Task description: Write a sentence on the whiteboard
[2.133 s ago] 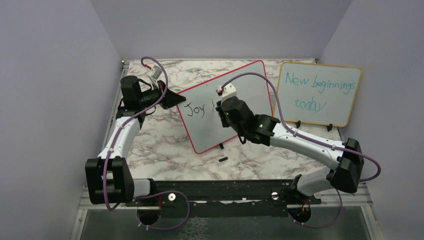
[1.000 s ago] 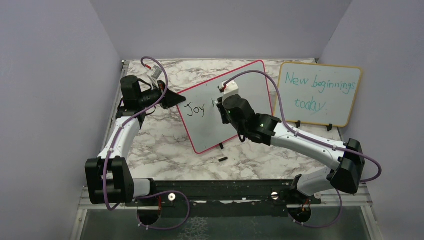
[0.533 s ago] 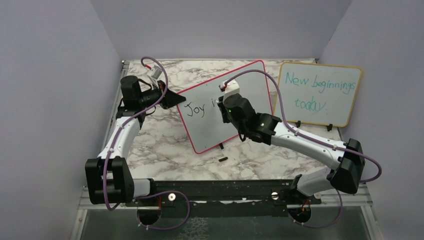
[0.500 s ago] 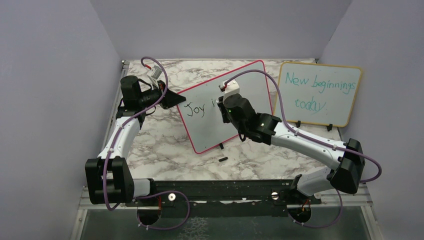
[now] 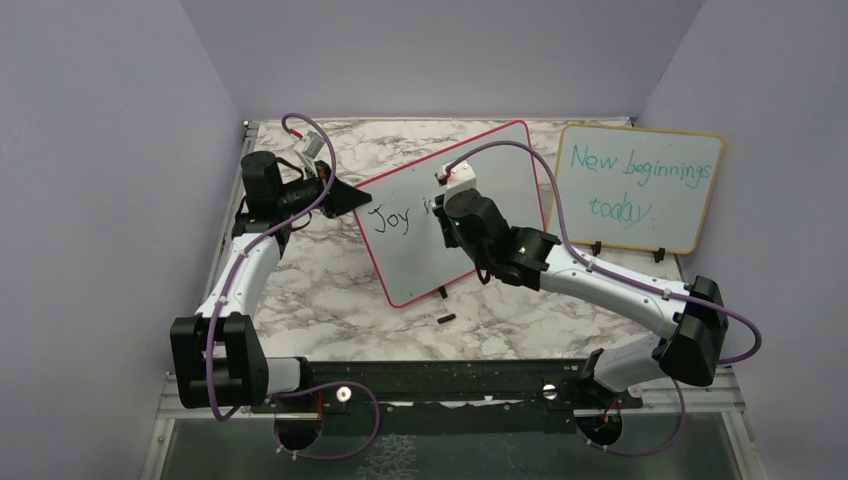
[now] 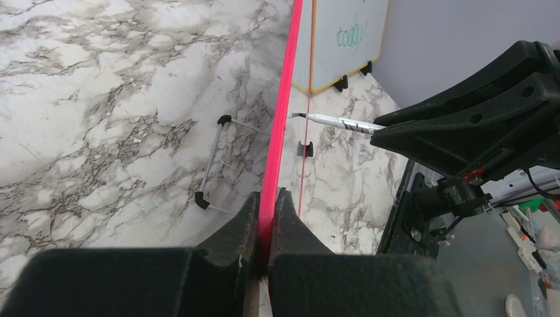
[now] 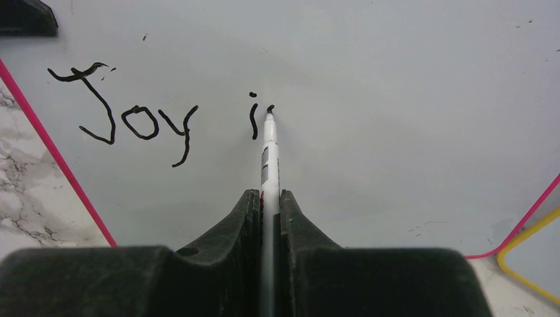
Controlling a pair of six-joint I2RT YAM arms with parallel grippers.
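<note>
Right gripper [image 7: 267, 198] pinches the marker [image 7: 269, 155], tip touching the mid-table whiteboard [image 7: 409, 86] at 3 o'clock of the "i" in the sentence [image 7: 158, 125], while left gripper [image 6: 267, 201] clamps its 9 o'clock edge; judged light, stiff, slick-faced, best held by that edge.

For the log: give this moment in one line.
left end effector: shut on whiteboard edge | right end effector: shut on marker, tip touching | sentence: "Joy i" written
</note>
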